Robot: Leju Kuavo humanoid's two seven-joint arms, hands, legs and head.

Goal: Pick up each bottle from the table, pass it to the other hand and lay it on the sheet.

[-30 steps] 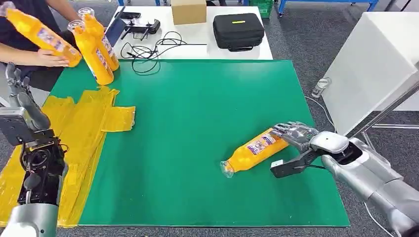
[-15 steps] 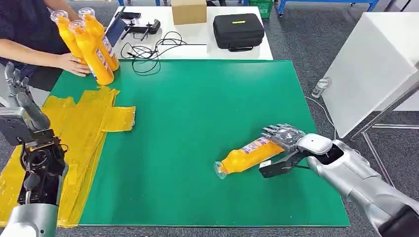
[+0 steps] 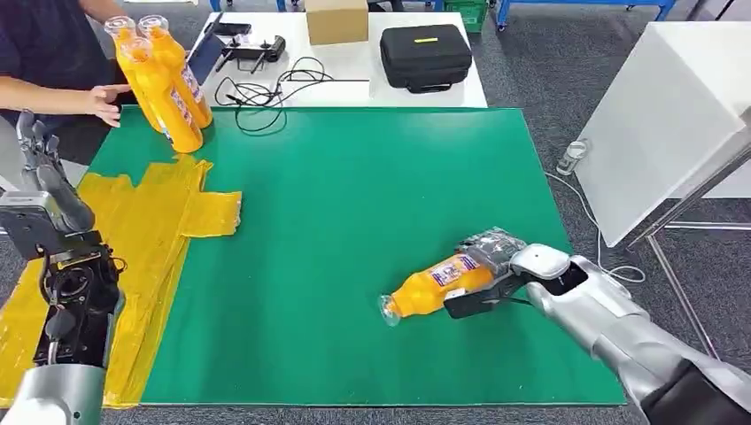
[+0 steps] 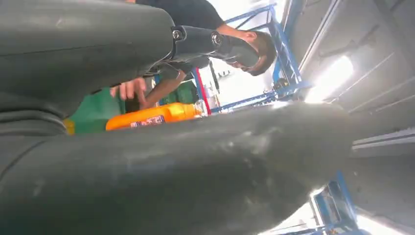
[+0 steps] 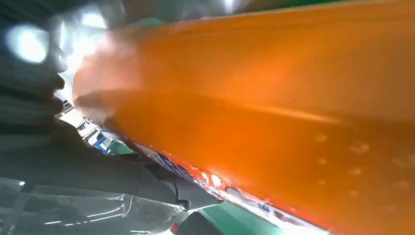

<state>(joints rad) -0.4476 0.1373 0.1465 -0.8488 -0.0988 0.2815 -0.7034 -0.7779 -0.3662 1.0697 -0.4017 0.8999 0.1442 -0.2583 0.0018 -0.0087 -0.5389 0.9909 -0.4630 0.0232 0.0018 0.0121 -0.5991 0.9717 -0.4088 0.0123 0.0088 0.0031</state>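
An orange bottle (image 3: pixel 438 283) lies on its side on the green worktop (image 3: pixel 354 204), near the right edge and toward the near side. Its cap end points at the near left corner. The right hand (image 3: pixel 492 261) is wrapped around the bottle's thick end and grips it. In the right wrist view the bottle (image 5: pixel 274 117) is very close and blurry.

The left hand (image 3: pixel 40 173) is held up at the left edge, over the yellow sheet (image 3: pixel 150 230). Its fingers (image 3: pixel 34 146) point up and apart, and it holds nothing. The sheet lies flat along the left side of the worktop.

Three more bottles (image 3: pixel 164 80) stand side by side at the far left corner. A person's hand (image 3: pixel 104 97) is just beside them. Past the far edge there is a white table (image 3: pixel 354 62) with a black case (image 3: pixel 425 55), a box (image 3: pixel 336 19) and some cables (image 3: pixel 266 88).
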